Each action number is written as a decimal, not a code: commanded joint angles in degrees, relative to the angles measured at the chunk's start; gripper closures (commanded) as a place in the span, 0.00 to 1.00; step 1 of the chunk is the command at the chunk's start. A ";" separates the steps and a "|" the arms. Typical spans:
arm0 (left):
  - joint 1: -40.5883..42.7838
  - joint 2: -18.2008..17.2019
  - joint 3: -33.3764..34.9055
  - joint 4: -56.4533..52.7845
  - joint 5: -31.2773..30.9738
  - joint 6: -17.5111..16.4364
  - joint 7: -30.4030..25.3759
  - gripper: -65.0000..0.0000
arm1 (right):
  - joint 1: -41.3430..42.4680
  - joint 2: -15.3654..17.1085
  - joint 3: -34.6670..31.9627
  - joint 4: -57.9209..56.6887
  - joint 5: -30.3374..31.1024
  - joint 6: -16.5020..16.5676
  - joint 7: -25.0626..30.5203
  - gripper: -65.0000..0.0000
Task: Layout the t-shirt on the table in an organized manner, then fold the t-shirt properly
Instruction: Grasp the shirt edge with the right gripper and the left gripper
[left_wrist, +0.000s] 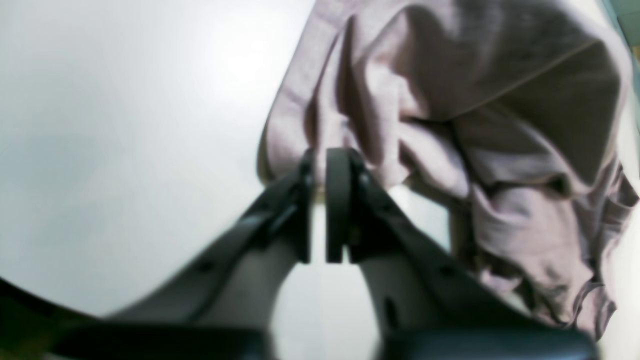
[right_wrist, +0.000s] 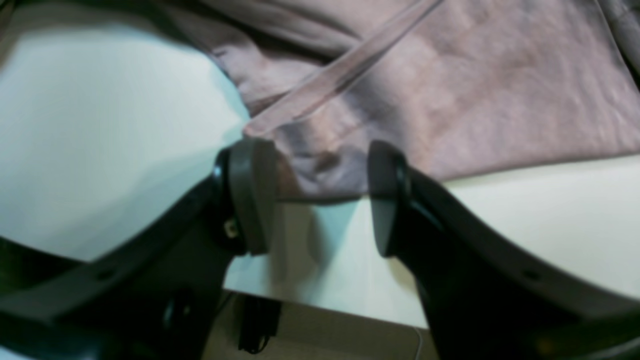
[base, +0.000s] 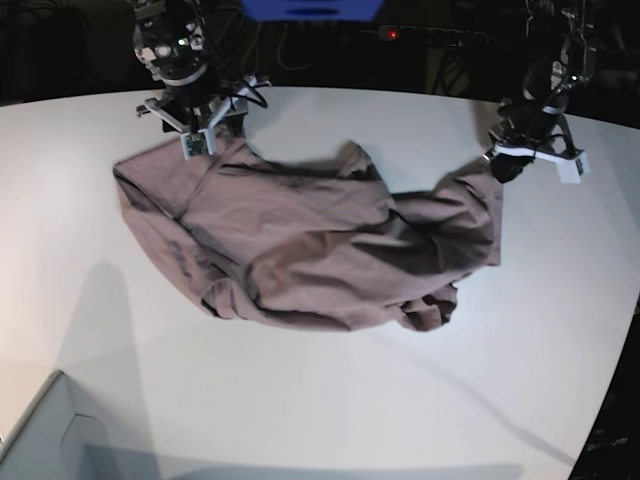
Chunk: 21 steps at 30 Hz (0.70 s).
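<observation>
- T-shirt (base: 310, 250): crumpled mid-worktop (base: 320, 400); laying-out step.
- Left fingers (left_wrist: 320, 172): nearly closed at the shirt's edge; grip uncertain.
- Right fingers (right_wrist: 320, 195): apart, straddling the hem.
- Next: pinch, spread flat.

Both wrist views blurred, shirt (left_wrist: 450, 125) cut off at 12 and 3 o'clock there, whether left gripper (left_wrist: 320, 170) pinches cloth unclear, grey box (base: 45, 435) cropped at 7 o'clock.

Dark backdrop beyond – blue panel (base: 310, 8), red indicator light (base: 393, 34), grey box corner (base: 45, 430) near.
</observation>
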<state>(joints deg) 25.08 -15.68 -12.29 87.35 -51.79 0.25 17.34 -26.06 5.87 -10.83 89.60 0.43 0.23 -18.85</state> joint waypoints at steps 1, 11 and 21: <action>0.19 -0.45 -0.67 0.43 -0.30 -0.21 -0.77 0.84 | -0.09 0.15 0.06 0.55 -0.03 0.17 0.35 0.53; -0.42 -0.01 -0.32 -1.24 -0.21 -0.38 -1.12 0.37 | 0.44 0.15 0.06 0.55 -0.03 0.17 0.26 0.52; -6.66 4.30 0.03 -9.24 0.05 -0.47 -0.77 0.56 | 0.79 0.24 0.15 0.46 -0.03 0.17 0.17 0.53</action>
<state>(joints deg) 18.35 -11.03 -12.23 77.60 -51.66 -0.25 16.82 -25.12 5.87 -10.79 89.43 0.45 0.23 -19.33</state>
